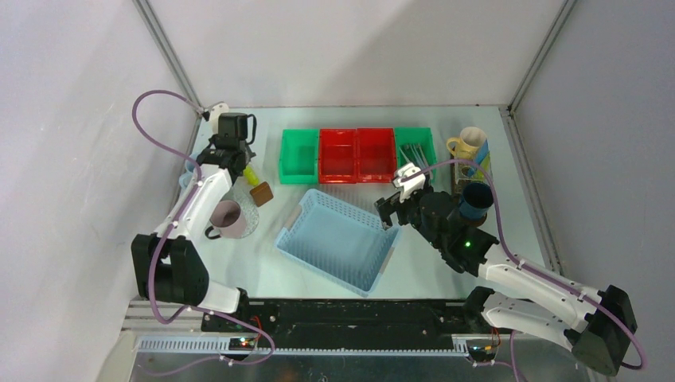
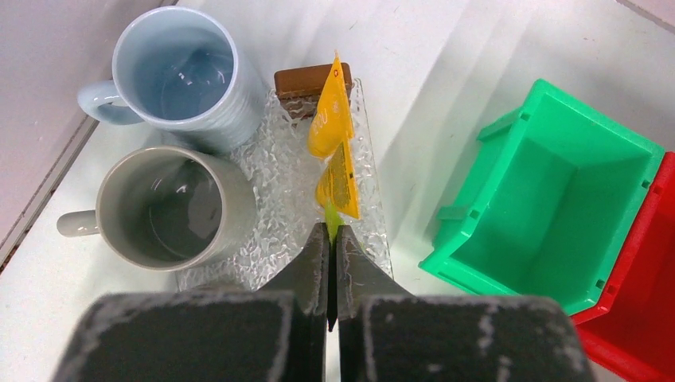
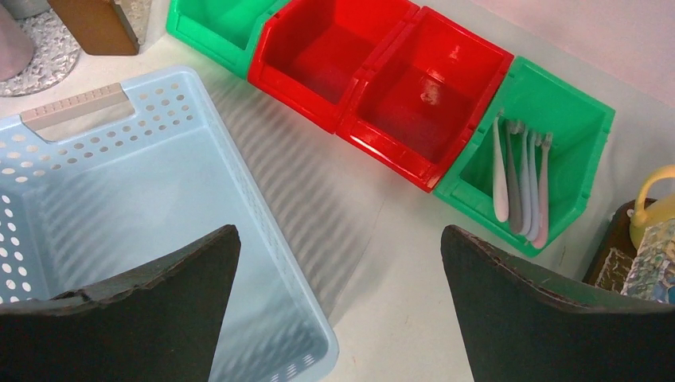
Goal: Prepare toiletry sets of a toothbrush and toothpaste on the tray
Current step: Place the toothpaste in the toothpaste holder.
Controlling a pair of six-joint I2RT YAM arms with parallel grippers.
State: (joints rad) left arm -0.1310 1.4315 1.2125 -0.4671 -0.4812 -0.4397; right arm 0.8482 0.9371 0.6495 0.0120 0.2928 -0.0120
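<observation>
Left fingers shut, empty, arm reaching far; right fingers spread wide, empty, over basket.

A bare strip of table, seemingly passable, runs between the blue basket and the bins.

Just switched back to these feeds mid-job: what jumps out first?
The left gripper is shut on nothing beside the pale blue mug and grey mug at the table's left. Mid-table lies a light blue basket, the open right gripper at its right edge. Behind runs a bright row of red and green bins, with toothbrushes in the rightmost green bin.
</observation>
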